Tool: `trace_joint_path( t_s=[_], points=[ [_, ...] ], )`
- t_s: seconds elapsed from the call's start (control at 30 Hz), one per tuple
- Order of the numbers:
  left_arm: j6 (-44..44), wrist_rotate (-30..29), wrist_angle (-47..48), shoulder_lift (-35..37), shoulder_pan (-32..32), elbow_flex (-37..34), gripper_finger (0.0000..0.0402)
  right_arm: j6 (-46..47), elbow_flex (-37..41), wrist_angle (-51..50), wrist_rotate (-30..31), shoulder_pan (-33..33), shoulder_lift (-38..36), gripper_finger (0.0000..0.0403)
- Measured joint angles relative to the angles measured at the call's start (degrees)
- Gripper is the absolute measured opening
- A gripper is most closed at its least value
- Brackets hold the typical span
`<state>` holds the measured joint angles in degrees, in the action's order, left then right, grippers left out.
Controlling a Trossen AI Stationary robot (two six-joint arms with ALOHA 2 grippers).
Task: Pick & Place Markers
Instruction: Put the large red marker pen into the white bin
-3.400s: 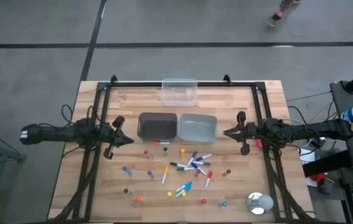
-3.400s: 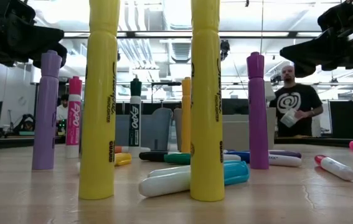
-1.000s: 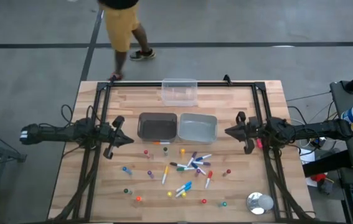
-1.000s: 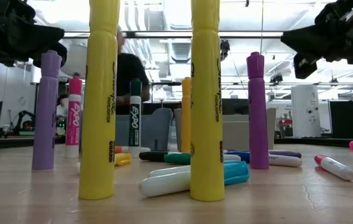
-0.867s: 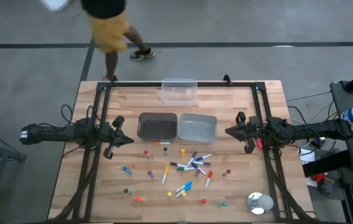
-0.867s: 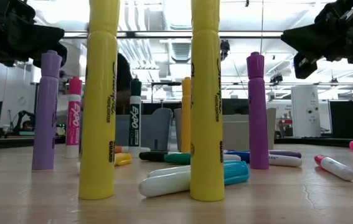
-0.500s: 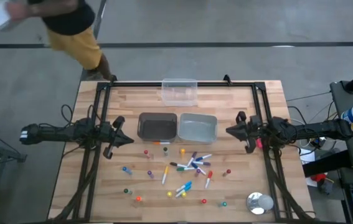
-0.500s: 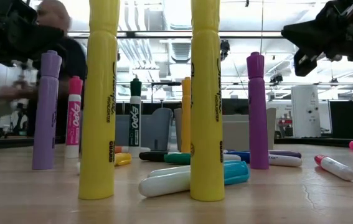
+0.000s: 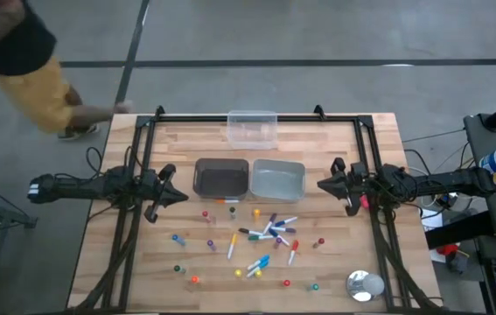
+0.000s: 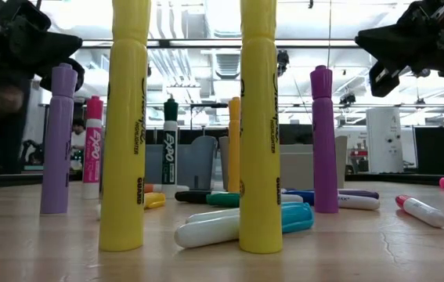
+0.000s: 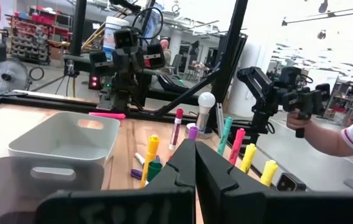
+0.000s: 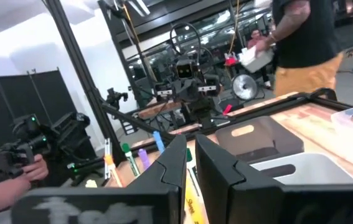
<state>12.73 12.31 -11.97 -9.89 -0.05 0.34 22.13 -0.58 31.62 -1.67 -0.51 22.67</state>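
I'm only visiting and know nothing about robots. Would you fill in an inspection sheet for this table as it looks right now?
Surface: wooden table inside a black frame.
Job's things: markers scattered on the near half of the table, some standing upright, some lying flat; the dark bin and the grey bin sit side by side behind them, with no marker seen in either.
Clutter: clear plastic container at the far edge; silver tape roll at the near right corner.
Grippers: left gripper shut, empty, left of the dark bin; right gripper shut, empty, right of the grey bin.
Cables: bundles trail off the table's right side.
Surroundings: person walking past the far left corner.
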Motion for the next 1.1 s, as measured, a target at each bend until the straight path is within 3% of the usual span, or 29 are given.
trace_joint_path(
  t_s=[0.4, 0.8, 0.93, 1.1],
  points=[
    [-0.4, -0.3, -2.6, 0.0, 0.0, 0.0, 0.0, -8.1, 0.0, 0.8, 0.1, 0.0, 0.0, 0.0034],
    [-2.4, -2.4, -3.0, 0.0, 0.0, 0.0, 0.0, -4.2, 0.0, 0.3, -3.1, 0.0, 0.0, 0.0037],
    [-2.3, -2.4, -3.0, 0.0, 0.0, 0.0, 0.0, -2.8, -0.6, -1.8, -4.8, -0.2, 0.0, 0.0061],
    [-0.5, -2.5, -3.6, 0.0, 0.0, 0.0, 0.0, -2.4, -8.4, -16.8, -4.1, -1.7, 0.4, 0.0117]
  ],
)
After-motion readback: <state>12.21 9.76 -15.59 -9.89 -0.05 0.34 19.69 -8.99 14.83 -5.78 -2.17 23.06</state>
